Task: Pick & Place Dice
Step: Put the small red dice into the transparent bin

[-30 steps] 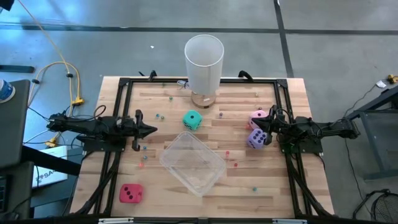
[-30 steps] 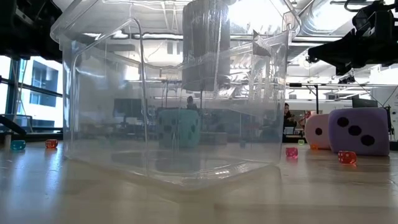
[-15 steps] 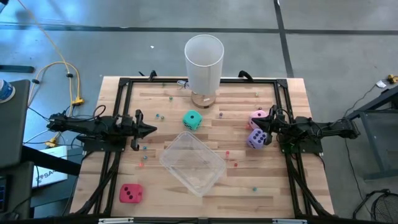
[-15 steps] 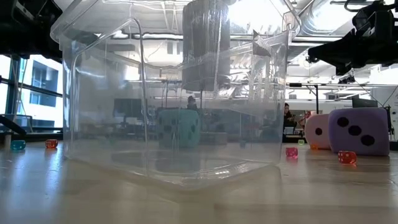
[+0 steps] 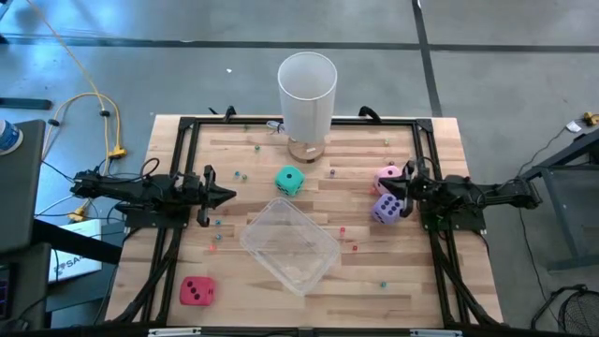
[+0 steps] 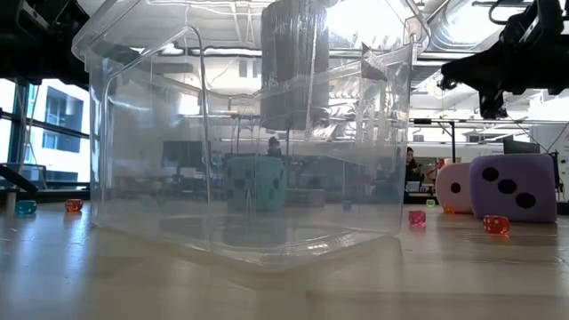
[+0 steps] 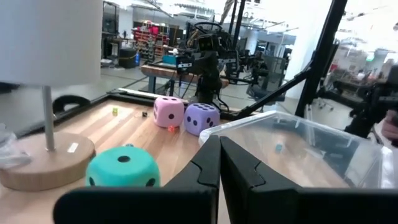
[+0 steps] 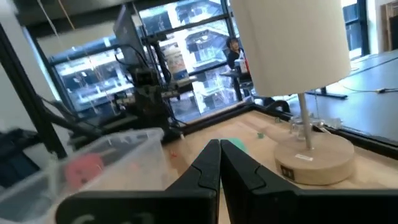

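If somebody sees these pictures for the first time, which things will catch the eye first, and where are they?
A clear plastic container lies in the middle of the wooden table, and a tall white lamp stands at the far edge. The colourful dice stand out: the teal die is near the lamp's base, the pink die and purple die are by the right gripper, and the red die is alone at the near left.

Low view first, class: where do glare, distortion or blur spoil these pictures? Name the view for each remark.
Low view: bright ceiling glare behind the clear bin, whose walls warp the teal die seen through them. Right wrist view: the red die is a soft pink smear through the bin; windows glare. Left wrist view: background washed out, the pink die and purple die stay readable. High view: even light, soft shadows.
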`<state>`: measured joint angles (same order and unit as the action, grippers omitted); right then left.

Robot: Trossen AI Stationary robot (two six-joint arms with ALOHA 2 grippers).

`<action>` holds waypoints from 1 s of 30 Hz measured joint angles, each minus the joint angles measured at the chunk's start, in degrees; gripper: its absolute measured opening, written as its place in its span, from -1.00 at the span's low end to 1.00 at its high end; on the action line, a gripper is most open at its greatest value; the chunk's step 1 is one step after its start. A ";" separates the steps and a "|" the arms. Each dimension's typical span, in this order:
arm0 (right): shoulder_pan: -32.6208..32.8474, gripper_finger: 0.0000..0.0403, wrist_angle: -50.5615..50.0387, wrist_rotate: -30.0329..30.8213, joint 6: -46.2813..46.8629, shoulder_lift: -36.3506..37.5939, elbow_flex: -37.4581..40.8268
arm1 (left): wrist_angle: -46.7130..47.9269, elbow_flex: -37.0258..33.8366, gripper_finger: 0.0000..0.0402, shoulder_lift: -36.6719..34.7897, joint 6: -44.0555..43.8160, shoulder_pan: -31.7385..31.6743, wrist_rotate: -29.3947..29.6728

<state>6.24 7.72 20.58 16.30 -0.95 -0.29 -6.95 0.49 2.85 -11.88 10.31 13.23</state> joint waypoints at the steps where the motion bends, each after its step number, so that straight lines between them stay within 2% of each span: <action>1: 0.00 -0.99 0.29 -1.24 0.95 0.00 0.01 | -0.24 0.00 -1.00 0.00 -2.07 0.00 -0.42; 5: 0.01 -0.99 3.59 -8.57 -0.66 -0.02 0.01 | -3.15 0.32 -1.00 0.00 -2.18 -0.01 -0.47; 9: 0.02 -0.99 5.39 -12.24 -4.83 -0.40 -1.38 | -3.39 1.67 -1.00 0.03 0.02 0.84 -1.27; 13: 0.64 -0.99 5.01 -15.12 -11.24 -4.16 -7.25 | -4.76 3.54 -1.00 1.39 1.67 2.77 -1.81; 16: 1.71 -0.99 1.40 -15.56 -15.55 -9.86 -13.71 | -6.47 3.76 -1.00 3.88 3.11 4.19 -1.25; 23: 5.00 -0.99 -10.45 -8.07 -17.20 -28.65 -27.31 | -8.35 3.78 -1.00 9.62 2.82 5.89 0.79; 30: 8.78 -0.99 -13.97 4.13 -13.10 -39.73 -31.82 | -8.73 3.82 -1.00 11.30 3.21 6.45 1.89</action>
<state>15.03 -6.26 24.71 3.20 -40.68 -32.12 -15.68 4.32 14.15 -8.67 16.75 15.12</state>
